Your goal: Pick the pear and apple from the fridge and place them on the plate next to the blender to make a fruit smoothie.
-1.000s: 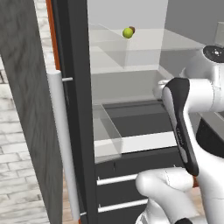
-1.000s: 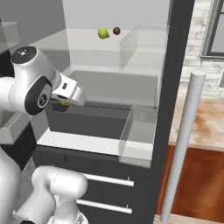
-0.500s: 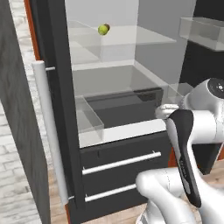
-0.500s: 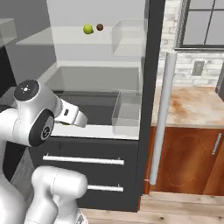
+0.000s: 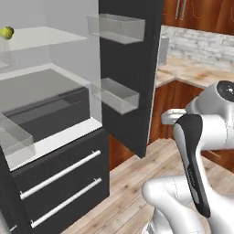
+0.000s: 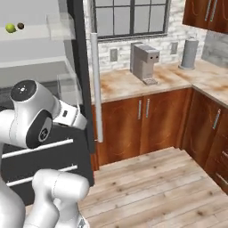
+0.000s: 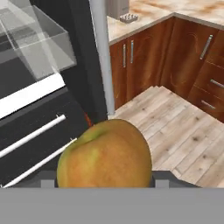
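Left base view: my base has turned away from the fridge (image 5: 128, 68); a green fruit (image 5: 6, 32) is on its shelf.
Right base view: now I face the kitchen counter (image 6: 147, 82).
Hand view: my hand (image 7: 103, 181) grips the apple (image 7: 105, 155), ready for the plate.

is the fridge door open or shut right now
Open. The fridge door stands swung out, so its pale interior, glass shelves and a small green fruit on the upper shelf are exposed.
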Robot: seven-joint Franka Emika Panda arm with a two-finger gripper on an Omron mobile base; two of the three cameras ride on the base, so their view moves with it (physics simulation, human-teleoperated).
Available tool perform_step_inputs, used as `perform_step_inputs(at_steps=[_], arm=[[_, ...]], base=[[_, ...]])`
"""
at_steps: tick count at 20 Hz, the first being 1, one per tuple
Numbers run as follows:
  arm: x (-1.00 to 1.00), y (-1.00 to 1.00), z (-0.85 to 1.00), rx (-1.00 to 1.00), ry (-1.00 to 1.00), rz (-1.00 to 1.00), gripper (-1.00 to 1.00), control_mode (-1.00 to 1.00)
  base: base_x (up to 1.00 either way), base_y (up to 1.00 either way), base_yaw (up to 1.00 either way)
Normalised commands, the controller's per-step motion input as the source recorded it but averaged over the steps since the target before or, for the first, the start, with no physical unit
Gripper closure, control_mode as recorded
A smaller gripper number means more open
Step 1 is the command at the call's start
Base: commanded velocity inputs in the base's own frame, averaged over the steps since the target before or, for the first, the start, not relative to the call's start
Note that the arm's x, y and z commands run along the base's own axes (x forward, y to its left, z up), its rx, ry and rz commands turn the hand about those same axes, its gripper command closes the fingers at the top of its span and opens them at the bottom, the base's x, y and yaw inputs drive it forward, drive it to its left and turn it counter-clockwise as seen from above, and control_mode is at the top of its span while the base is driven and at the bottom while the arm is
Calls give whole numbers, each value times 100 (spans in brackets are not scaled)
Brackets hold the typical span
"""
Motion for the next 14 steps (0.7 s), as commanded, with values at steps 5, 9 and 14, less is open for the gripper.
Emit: perform_step_inputs(at_steps=[5, 9, 14], arm=[[0, 0, 0, 0, 0, 0, 100, 100], [0, 0, 0, 0, 0, 0, 100, 100], [0, 0, 0, 0, 0, 0, 100, 100]], base=[[0, -73, -75], [0, -72, -76], [0, -79, -74]])
